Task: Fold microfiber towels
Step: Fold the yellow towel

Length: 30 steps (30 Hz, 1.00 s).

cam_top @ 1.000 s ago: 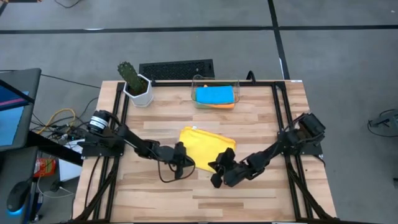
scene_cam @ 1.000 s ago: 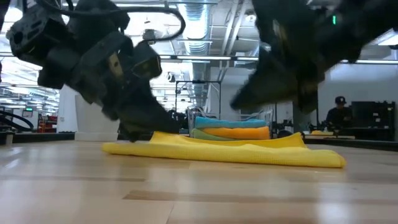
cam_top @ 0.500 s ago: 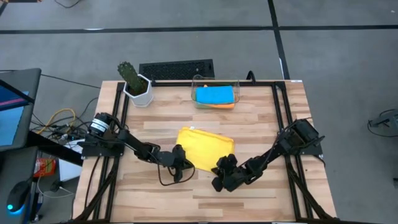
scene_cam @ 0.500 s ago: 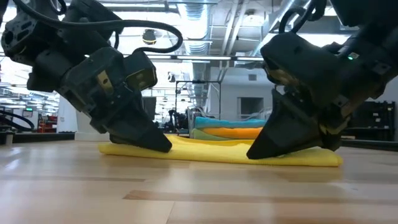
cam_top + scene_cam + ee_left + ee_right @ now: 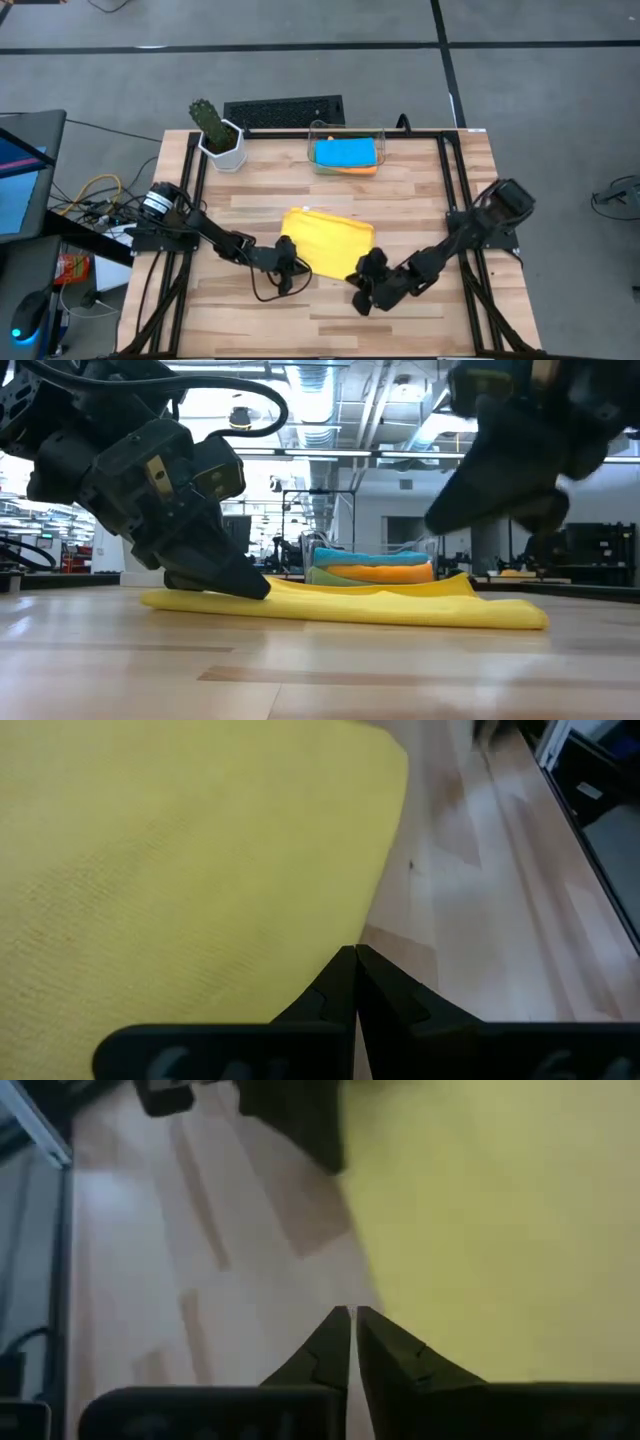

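Yellow microfiber towel [image 5: 328,238] lies folded flat near the middle of the wooden desk [image 5: 420,190], a rough rectangle skewed slightly.

Left tool [image 5: 290,262] sits at the towel's 8 o'clock corner, low on the desk. Left wrist view: the two dark fingers [image 5: 340,990] are pressed together tip to tip with nothing between them; yellow cloth [image 5: 180,870] fills the field just past the tips, its edge running beside them over bare wood.

Right tool [image 5: 366,282] is at the towel's 5 o'clock corner, just off the cloth edge. Right wrist view: fingers [image 5: 345,1342] slightly open, empty, tips over bare desk with the yellow towel [image 5: 500,1230] just beside them.

Low view adds what the high view does not: the left tool [image 5: 225,575] touches down on the towel's edge, while the right tool [image 5: 500,490] hangs above the cloth [image 5: 350,605], clear of it and blurred.

At 12 o'clock on the desk, a clear plastic bin [image 5: 346,153] holds a blue towel [image 5: 345,151] on top with an orange towel [image 5: 358,170] showing under it; the low view also shows a green layer [image 5: 330,575] beneath the orange [image 5: 385,572]. A potted cactus [image 5: 217,133] stands at 10 o'clock.
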Motion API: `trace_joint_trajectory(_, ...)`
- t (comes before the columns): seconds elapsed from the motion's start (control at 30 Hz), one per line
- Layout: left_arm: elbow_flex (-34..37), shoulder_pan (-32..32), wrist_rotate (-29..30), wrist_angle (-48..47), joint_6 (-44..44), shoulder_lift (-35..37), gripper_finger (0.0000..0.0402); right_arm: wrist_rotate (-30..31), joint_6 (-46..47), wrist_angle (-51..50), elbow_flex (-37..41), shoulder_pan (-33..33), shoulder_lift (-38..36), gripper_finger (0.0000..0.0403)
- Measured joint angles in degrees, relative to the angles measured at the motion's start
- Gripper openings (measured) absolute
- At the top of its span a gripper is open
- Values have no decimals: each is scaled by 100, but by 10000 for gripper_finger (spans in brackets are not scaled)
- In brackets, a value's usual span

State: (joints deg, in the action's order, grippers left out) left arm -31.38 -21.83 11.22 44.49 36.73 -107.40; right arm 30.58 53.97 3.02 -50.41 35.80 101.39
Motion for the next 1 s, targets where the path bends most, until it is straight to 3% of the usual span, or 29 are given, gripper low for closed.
trace_joint_trajectory(0.17, 33, 141, -225, -113, -191, 357, 0, -129, -124, -1624, 11, 26, -744, 59)
trace_joint_trajectory(0.27, 13, 267, -346, -15, -367, 665, 0, -418, -539, -2071, 11, 59, -872, 73)
trace_joint_trajectory(0.43, 15, 344, -352, 11, -539, 897, 0, -997, -1177, -1792, 11, 67, -571, 113)
trace_joint_trajectory(0.6, 9, 344, -341, 102, -546, 877, 0, -1040, -1238, -1522, -53, -12, -160, 152)
trace_joint_trajectory(1.0, 7, 354, 304, 119, -817, 879, 0, -948, -710, -1424, -79, -3, 358, 141)
